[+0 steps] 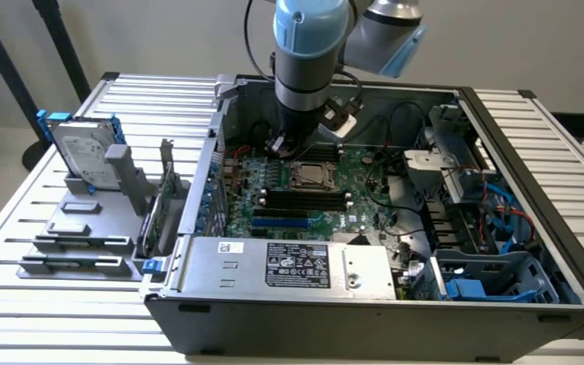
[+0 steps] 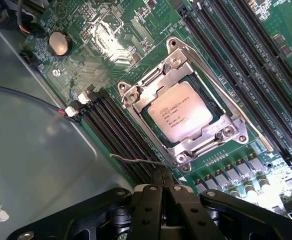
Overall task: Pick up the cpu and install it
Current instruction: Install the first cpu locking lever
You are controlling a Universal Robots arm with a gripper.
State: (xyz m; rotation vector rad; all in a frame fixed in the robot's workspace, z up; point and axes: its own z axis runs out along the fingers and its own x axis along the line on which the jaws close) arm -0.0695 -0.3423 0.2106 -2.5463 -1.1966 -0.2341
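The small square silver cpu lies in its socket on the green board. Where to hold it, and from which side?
Probably from straight above, by two opposite edges of the square silver cpu lid. It lies flat, and the grey metal socket frame around it hems its rim, so a sideways approach looks blocked.

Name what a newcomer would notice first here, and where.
The open computer case, with the robot arm reaching down into it, catches the eye first. In the wrist view the cpu lies in its socket on the green motherboard, close to the gripper. A hard drive in a blue frame stands at the exterior view's left.
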